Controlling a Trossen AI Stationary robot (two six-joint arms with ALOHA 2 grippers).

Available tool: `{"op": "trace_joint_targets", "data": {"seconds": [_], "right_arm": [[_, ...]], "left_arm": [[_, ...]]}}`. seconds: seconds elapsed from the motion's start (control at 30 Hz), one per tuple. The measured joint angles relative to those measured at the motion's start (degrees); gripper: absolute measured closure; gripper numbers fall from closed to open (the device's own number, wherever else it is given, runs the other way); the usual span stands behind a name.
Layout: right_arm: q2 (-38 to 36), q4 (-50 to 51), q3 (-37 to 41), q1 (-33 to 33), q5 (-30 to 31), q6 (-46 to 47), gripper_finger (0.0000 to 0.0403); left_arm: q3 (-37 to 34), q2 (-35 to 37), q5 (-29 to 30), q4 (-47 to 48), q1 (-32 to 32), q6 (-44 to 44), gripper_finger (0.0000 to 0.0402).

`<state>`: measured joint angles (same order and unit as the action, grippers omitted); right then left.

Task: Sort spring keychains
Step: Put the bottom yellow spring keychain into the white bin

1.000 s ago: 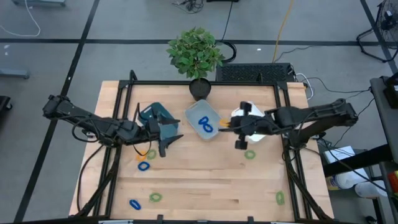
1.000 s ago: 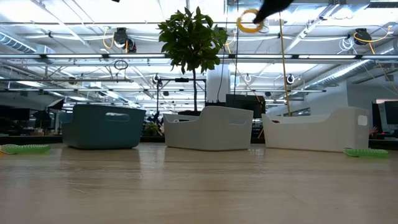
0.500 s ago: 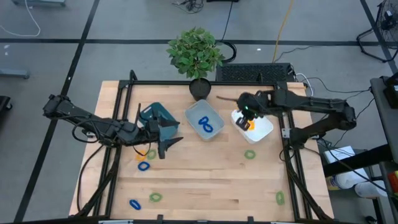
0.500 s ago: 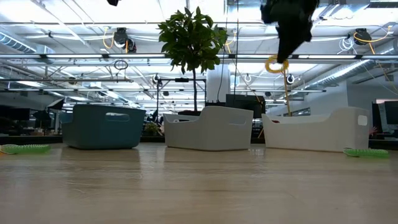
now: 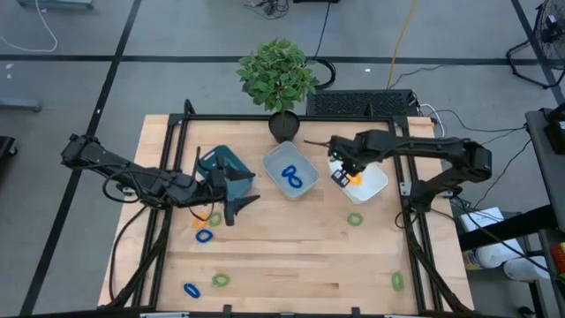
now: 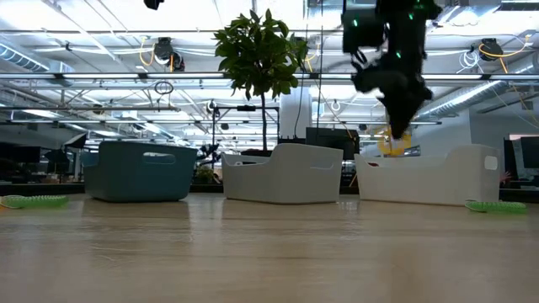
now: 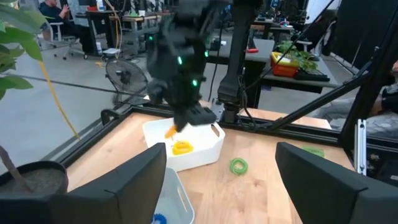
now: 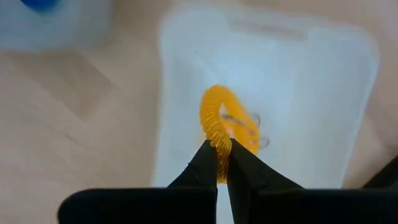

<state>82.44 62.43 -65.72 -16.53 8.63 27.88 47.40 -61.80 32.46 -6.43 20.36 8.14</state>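
Observation:
My right gripper (image 5: 343,176) hangs over the white bin (image 5: 376,186), shut on an orange spring keychain (image 8: 214,118). In the low view that keychain (image 6: 393,145) is just above the bin's rim. Another orange keychain (image 7: 181,147) lies in the white bin. Blue keychains (image 5: 292,177) lie in the grey-blue bin (image 5: 275,160). Green keychains (image 5: 355,219) and blue keychains (image 5: 204,236) lie loose on the table. My left gripper (image 5: 237,201) stands open beside the teal bin (image 5: 231,164), with nothing between its fingers. My right gripper pinches one side of the orange coil loop (image 8: 217,142) between its two fingertips. The fingers come from above and point down. The loop hangs below them, lifted clear, over the inside of the white bin.
A potted plant (image 5: 278,75) stands at the table's far edge behind the bins. A black frame (image 5: 402,155) runs round the table. More loose keychains lie near the front edge (image 5: 220,280) and at the front right (image 5: 397,281).
My right gripper has carried the orange keychain toward the table's right and down, from high beside the grey-blue bin to just above the white bin. It has tipped from a slant to pointing down. It has stayed shut on the loop.

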Motion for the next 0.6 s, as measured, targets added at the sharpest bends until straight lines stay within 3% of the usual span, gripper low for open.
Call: {"op": "trace_joint_targets", "data": {"seconds": [0.27, 0.6], "right_arm": [[-0.5, -7.6, 12.2, 0.0, 0.2, -1.5, 0.0391], [-0.5, -8.7, 14.3, 0.0, 3.5, -2.0, 0.0246]], "left_arm": [[0.0, 0.0, -1.4, 0.8, 0.0, 0.2, 0.0076], [0.0, 0.0, -1.5, 0.8, -0.1, -0.1, 0.0075]]}}
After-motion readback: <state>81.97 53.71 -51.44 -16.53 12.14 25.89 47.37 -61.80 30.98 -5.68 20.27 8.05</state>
